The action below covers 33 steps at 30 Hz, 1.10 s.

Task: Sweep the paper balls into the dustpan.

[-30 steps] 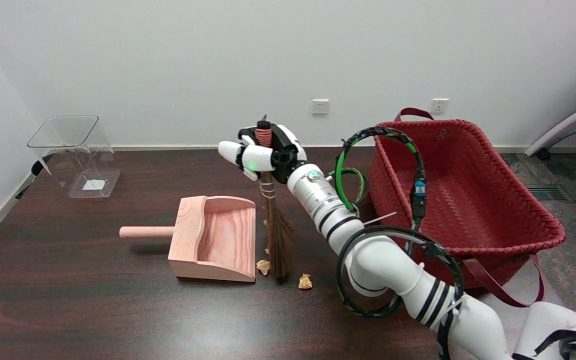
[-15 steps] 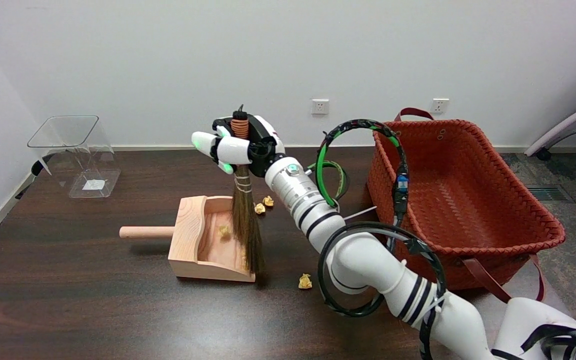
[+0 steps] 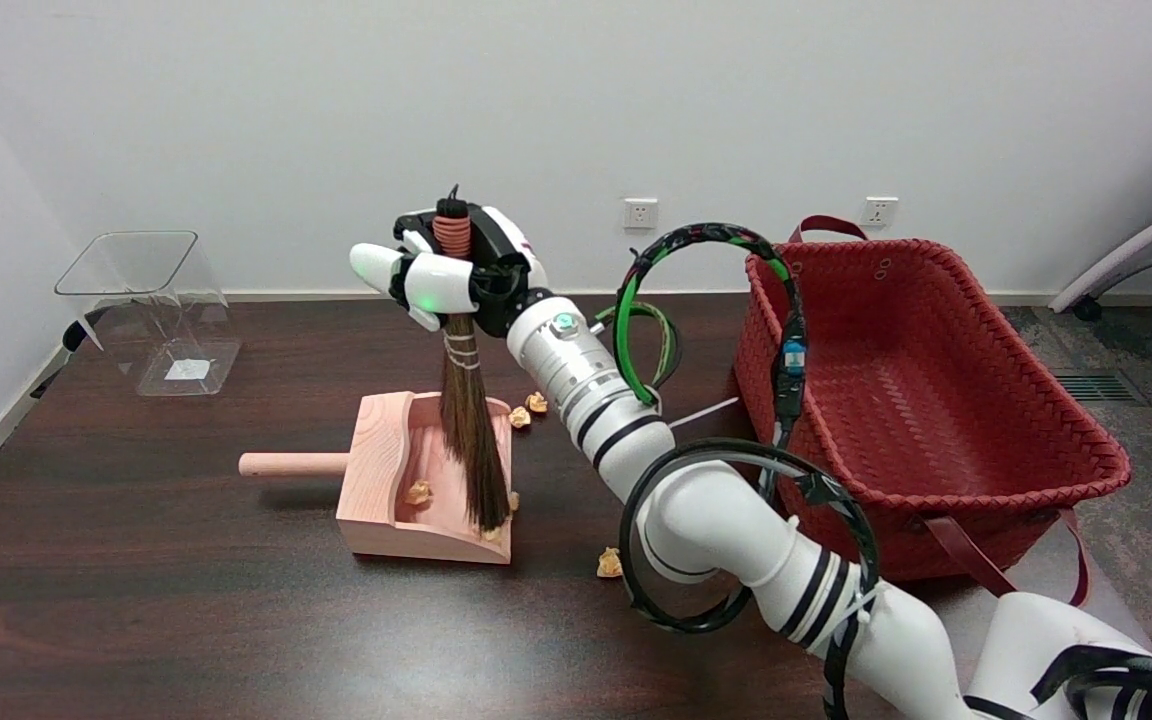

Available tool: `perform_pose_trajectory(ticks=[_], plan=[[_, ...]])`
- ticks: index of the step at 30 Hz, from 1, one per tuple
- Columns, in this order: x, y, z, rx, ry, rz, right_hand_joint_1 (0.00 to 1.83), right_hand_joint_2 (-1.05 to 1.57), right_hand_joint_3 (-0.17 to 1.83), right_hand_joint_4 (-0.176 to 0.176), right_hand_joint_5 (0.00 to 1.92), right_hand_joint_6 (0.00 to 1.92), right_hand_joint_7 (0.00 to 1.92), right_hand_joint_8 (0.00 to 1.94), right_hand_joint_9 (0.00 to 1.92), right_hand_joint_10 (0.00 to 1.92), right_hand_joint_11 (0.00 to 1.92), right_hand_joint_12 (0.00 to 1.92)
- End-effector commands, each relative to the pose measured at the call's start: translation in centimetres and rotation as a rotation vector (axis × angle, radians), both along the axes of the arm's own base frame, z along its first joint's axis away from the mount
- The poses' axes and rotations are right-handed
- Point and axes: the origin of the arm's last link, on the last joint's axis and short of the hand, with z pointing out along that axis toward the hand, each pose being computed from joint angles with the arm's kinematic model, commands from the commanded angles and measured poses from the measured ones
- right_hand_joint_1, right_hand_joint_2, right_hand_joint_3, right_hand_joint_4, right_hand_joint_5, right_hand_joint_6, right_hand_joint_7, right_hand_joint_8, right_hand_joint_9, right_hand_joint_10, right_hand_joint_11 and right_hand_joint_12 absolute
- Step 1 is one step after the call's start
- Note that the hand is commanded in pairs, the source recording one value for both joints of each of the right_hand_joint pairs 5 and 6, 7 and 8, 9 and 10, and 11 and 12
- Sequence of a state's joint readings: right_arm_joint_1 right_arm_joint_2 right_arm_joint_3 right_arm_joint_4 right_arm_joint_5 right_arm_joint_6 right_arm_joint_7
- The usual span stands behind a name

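My right hand [image 3: 451, 275] grips the top of a small brown broom [image 3: 466, 430], which hangs nearly upright with its bristles down inside the wooden dustpan [image 3: 376, 470]. One paper ball [image 3: 419, 491] lies in the pan left of the bristles, and another [image 3: 492, 533] sits at the pan's front lip by the bristle tips. Two paper balls [image 3: 520, 416] [image 3: 537, 402] lie on the table behind the pan's open side. A further ball [image 3: 609, 563] rests on the table right of the pan, close to my forearm.
A red woven basket [image 3: 1096, 440] stands at the right. A clear plastic bin [image 3: 151, 310] stands upright at the back left. The pan's round handle [image 3: 291, 464] points left. Cable loops [image 3: 706, 300] arch off my arm.
My hand moved left with the broom, drawing the bristles from the table beside the pan into the pan. One ball by the pan's mouth went in with them.
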<state>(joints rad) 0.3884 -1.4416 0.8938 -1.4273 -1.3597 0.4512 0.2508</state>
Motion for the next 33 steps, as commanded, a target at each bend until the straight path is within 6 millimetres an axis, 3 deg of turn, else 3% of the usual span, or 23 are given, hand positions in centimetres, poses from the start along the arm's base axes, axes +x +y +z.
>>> perform_pose_trajectory(ticks=[1, 7, 13, 17, 18, 19, 26, 33], plan=[[4.8, -0.5, 2.6, -0.06, 0.255, 0.207, 1.33, 1.18, 0.44, 0.0, 1.92, 1.92, 1.92, 1.92, 1.92, 1.92, 1.92, 1.92], [6.3, -2.0, 5.3, -0.134, 0.332, 0.25, 1.33, 1.18, 0.45, 0.0, 1.92, 1.92, 1.92, 1.92, 1.92, 1.92, 1.92, 1.92], [5.6, -4.3, 7.2, -0.175, 0.326, 0.193, 1.32, 1.19, 0.42, 0.0, 1.92, 1.92, 1.92, 1.92, 1.92, 1.92, 1.92, 1.92], [4.2, -6.2, 8.3, -0.182, 0.291, 0.126, 1.32, 1.17, 0.43, 0.0, 1.92, 1.92, 1.92, 1.92, 1.92, 1.92, 1.92, 1.92], [9.3, -6.8, 10.3, -0.298, 0.312, 0.278, 1.32, 1.16, 0.43, 0.0, 1.92, 1.92, 1.92, 1.92, 1.92, 1.92, 1.92, 1.92], [2.7, -6.8, 8.5, -0.173, 0.275, 0.077, 1.33, 1.13, 0.45, 0.0, 1.92, 1.92, 1.92, 1.92, 1.92, 1.92, 1.92, 1.92], [-0.8, -8.4, 9.7, -0.191, 0.221, -0.05, 1.36, 1.01, 0.54, 0.0, 1.92, 1.92, 1.92, 1.92, 1.92, 1.92, 1.92, 1.92], [-2.7, -8.1, 9.4, -0.178, 0.201, -0.095, 1.38, 0.93, 0.64, 0.0, 1.92, 1.92, 1.92, 1.92, 1.92, 1.92, 1.92, 1.92]])
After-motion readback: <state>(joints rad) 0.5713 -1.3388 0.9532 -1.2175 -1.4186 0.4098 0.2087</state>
